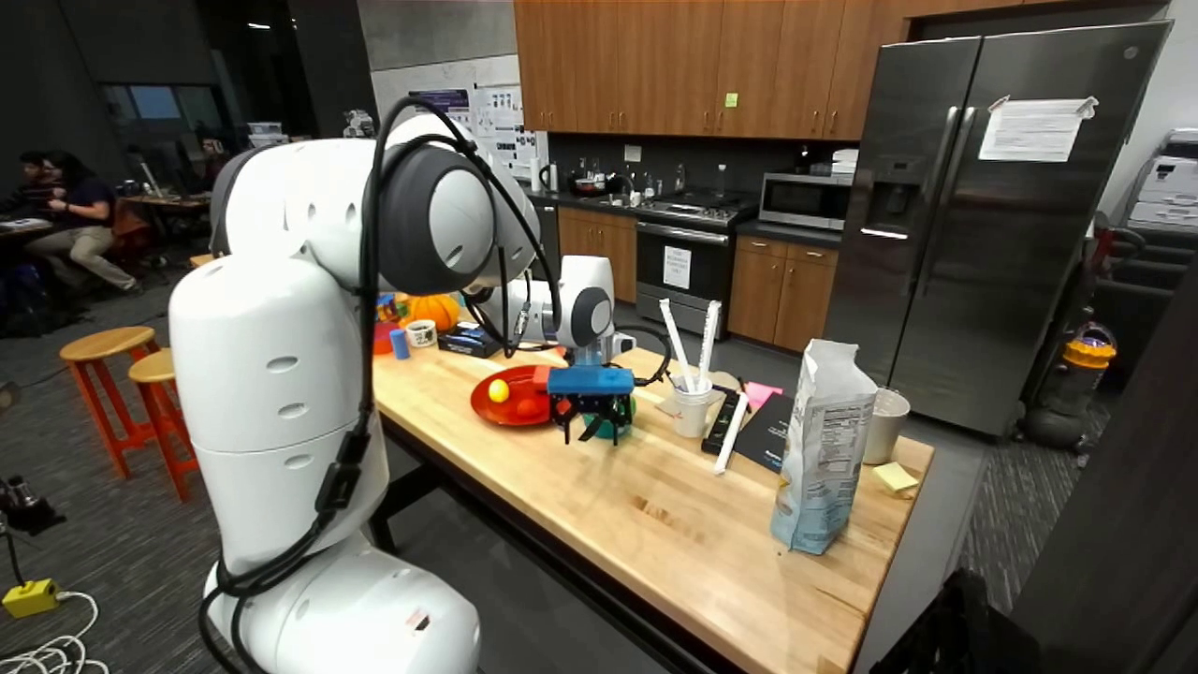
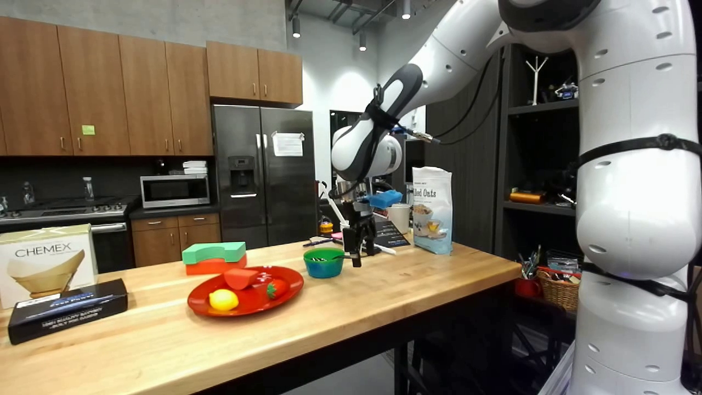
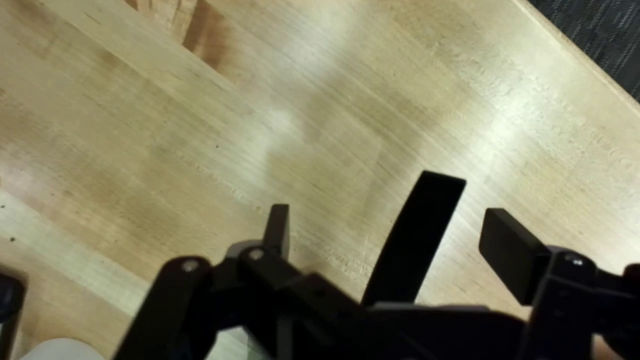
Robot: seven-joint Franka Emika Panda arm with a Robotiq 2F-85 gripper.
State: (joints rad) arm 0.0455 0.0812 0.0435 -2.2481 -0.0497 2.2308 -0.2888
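Note:
My gripper stands open, its two pads wide apart. Between them in the wrist view runs a flat black handle, with a gap showing on either side; its depth relative to the pads is hard to judge. In an exterior view this handle sticks out of a green-blue bowl toward the gripper, low over the table. In the other exterior picture the gripper partly covers the bowl. What the handle ends in inside the bowl cannot be made out.
Beside the bowl lies a red plate with a lemon, a strawberry and a red block. A white cup holds white rods. An oats bag stands near the table's end. A black box lies farther off.

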